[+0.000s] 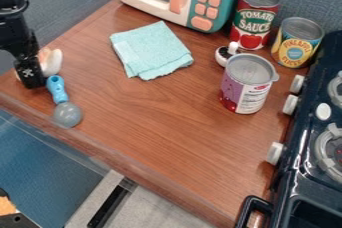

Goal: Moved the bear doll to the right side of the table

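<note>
Camera view, far left: the black gripper [29, 75] hangs at the table's [153, 117] edge, right by a pale shape, probably the bear doll [51, 62] (it's partly hidden, so I can't tell whether the jaws are spread or pinching it). Grasping seems the step in hand. Next, with a sure hold, lift over the blue-handled utensil [58, 89], pass the cloth [152, 50], and set down short of the stove [300, 164].

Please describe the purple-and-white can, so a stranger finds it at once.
Start at the dark toy stove. On the table beside it, this can stands nearer the camera than the red can and the yellow can. Only its label is purple and white.
</note>
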### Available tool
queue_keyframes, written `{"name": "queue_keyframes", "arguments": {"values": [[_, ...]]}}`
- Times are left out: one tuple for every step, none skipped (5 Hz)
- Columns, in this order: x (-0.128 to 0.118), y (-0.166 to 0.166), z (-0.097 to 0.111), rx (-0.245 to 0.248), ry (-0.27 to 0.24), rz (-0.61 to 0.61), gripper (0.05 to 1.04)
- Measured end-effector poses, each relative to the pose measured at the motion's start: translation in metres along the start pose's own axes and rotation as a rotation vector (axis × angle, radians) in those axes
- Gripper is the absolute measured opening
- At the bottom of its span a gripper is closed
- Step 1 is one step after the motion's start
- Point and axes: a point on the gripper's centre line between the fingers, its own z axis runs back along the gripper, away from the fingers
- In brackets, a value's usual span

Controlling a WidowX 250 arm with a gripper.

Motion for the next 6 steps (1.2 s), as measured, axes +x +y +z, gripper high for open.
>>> {"name": "queue_keyframes", "arguments": {"values": [[-0.011, -0.004, 0.003, -0.024, -0.022, -0.039, 0.684], [-0.011, -0.005, 0.004, -0.032, -0.033, -0.043, 0.537], [-0.013, -0.005, 0.005, -0.035, -0.02, -0.039, 0.511], [-0.028, -0.004, 0.033, -0.105, 0.018, -0.081, 0.511], [-0.049, 0.011, 0.051, -0.12, 0.084, -0.141, 0.511], [-0.071, 0.037, 0.076, -0.175, 0.136, -0.233, 0.511]]}}
